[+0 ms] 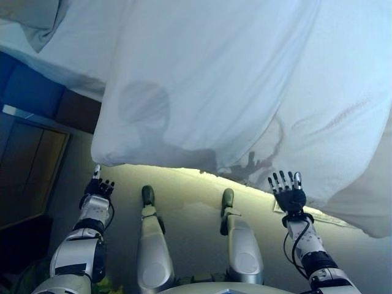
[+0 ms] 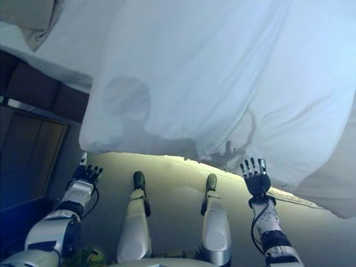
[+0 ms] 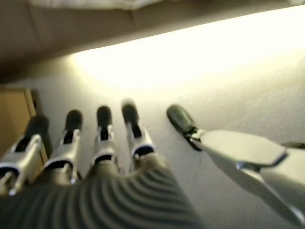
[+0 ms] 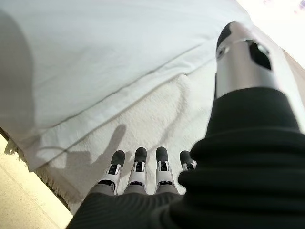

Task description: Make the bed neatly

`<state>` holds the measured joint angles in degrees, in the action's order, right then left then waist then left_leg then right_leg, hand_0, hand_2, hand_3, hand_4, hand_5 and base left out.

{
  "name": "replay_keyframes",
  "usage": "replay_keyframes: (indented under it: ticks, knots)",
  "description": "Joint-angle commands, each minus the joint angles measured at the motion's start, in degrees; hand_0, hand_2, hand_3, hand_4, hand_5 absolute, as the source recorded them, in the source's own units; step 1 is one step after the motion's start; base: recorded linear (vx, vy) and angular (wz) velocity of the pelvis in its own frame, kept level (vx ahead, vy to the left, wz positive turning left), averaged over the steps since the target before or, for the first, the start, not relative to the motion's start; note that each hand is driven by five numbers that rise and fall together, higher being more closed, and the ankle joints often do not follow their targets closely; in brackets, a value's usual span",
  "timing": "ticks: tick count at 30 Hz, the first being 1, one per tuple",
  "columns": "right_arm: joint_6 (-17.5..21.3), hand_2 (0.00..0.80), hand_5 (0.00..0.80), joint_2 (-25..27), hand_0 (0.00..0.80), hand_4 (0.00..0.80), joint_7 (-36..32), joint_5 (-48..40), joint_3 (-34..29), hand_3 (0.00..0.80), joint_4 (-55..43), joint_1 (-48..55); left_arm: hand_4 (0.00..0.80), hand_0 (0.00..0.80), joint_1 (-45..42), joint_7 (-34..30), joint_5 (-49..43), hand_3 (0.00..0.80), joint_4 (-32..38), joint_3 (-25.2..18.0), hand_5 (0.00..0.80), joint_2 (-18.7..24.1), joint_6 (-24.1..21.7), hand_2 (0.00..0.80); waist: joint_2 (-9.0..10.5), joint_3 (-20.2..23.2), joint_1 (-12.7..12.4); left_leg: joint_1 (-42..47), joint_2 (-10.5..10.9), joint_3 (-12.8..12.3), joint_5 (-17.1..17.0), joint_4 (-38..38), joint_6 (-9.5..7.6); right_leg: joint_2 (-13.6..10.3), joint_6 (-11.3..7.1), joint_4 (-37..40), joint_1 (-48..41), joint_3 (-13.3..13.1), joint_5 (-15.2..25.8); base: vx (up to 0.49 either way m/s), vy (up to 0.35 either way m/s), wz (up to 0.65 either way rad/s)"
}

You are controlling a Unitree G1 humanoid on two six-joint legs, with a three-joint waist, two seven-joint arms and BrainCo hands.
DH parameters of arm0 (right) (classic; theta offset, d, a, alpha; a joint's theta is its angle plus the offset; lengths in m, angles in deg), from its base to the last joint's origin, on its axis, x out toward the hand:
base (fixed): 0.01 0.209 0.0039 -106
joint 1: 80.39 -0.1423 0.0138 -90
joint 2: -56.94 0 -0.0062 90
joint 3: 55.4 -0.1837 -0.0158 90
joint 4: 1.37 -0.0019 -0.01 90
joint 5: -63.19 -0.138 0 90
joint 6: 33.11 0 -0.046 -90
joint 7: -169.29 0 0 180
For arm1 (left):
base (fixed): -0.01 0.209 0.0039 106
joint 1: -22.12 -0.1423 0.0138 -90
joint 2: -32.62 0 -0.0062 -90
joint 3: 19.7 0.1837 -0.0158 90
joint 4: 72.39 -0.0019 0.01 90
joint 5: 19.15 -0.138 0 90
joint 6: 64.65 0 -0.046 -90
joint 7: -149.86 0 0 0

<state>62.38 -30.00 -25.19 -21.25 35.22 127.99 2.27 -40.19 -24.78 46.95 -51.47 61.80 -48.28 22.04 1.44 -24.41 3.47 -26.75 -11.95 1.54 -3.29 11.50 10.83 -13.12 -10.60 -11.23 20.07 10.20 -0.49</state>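
At the foot of the bed, I stand with both hands empty and raised, short of the cloth. My right hand (image 1: 288, 191) is held up with its fingers straight and spread, just below the hanging edge of the white sheet (image 1: 245, 79); my left hand (image 1: 98, 187) is off to the side over the floor (image 1: 184, 202), fingers straight too, near the dark side of the bed frame (image 1: 37, 92). The sheet drapes over the bed's edge in loose folds, one corner hanging lower on my right. My right wrist view shows a hemmed border and under it a rougher, fringed cloth (image 4: 157, 119). I judge the step to be drawing my left hand back from the edge, opened after letting go. Next I need to bring both hands to the hem, well apart, and pinch it so I can pull it flat.
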Motion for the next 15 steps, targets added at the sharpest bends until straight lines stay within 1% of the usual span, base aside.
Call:
replay_keyframes:
  ticks: [1,4,7,9,10,13,15]
  knots:
    - [1.2,0.000,0.000,1.4,0.000,0.000,-1.4,-2.5,-3.4,0.000,-2.8,1.4,0.000,0.000,-0.7,1.8,-2.4,0.000,-1.9,-3.2,0.000,5.8,-3.0,0.000,1.70,2.1,-0.9,-0.4,-2.4,-1.2,-0.4,2.6,-0.67,-3.1,-1.34,0.4,2.7,-1.4,4.8,0.022,0.076,0.14]
    - [0.5,0.000,0.000,1.6,0.000,0.000,-2.2,-2.1,-3.9,0.000,-1.5,1.4,0.000,0.000,-1.2,2.0,-4.0,0.000,-1.0,-4.4,0.000,7.7,-3.3,0.000,0.96,2.7,-1.2,1.1,-2.7,-1.2,0.3,2.6,-0.65,-3.4,-1.27,0.5,1.2,-1.5,4.2,0.035,0.058,0.11]
    - [0.3,0.000,0.000,1.5,0.000,0.000,-2.7,-1.9,-4.1,0.000,-0.9,1.9,0.000,0.000,-1.3,0.8,-5.2,0.000,-0.4,-4.7,0.000,9.4,-3.1,0.000,0.68,3.6,-1.4,2.6,-2.7,-1.4,0.0,1.5,-0.72,-3.7,-1.37,1.5,-0.3,-1.0,4.4,0.033,0.008,0.00]
    - [0.4,0.000,0.000,1.5,0.000,0.000,-2.4,-1.9,-4.1,0.000,-1.2,2.5,0.000,0.000,-1.4,-3.6,-3.3,0.000,1.3,-4.5,0.000,10.2,-3.1,0.000,0.20,4.6,-1.7,4.8,-2.5,-1.8,0.2,-0.3,-0.89,-4.0,-1.60,2.4,-2.1,-0.8,4.1,0.080,0.029,0.03]
    - [0.5,0.000,0.000,1.5,0.000,0.000,-2.3,-2.0,-4.2,0.000,-1.6,2.7,0.000,0.000,-1.7,-6.4,-0.8,0.000,2.6,-4.5,0.000,10.0,-2.7,0.000,-0.02,4.9,-1.8,5.5,-2.3,-1.9,0.1,-1.0,-0.99,-4.3,-1.68,2.7,-2.5,-0.7,4.1,0.043,0.047,0.08]
    - [1.3,0.000,0.000,0.4,0.000,0.000,-3.1,-0.9,-5.4,0.000,-2.4,3.9,0.000,0.000,-5.1,-14.4,6.7,0.000,13.4,-4.1,0.000,5.4,-1.7,0.000,-0.80,5.7,-2.4,6.8,-1.5,-1.5,-0.1,-2.7,-1.47,-4.7,-1.73,3.4,-3.2,-0.6,4.3,0.018,0.035,0.10]
    - [2.0,0.000,0.000,-0.6,0.000,0.000,-3.5,0.0,-6.7,0.000,-2.9,4.9,0.000,0.000,-9.3,-19.1,10.7,0.000,24.0,-1.1,0.000,1.0,-2.7,0.000,-1.40,5.6,-3.2,7.2,-1.2,-1.0,0.3,-2.9,-1.68,-4.8,-1.78,3.1,-3.6,-0.6,3.9,-0.001,-0.002,0.14]
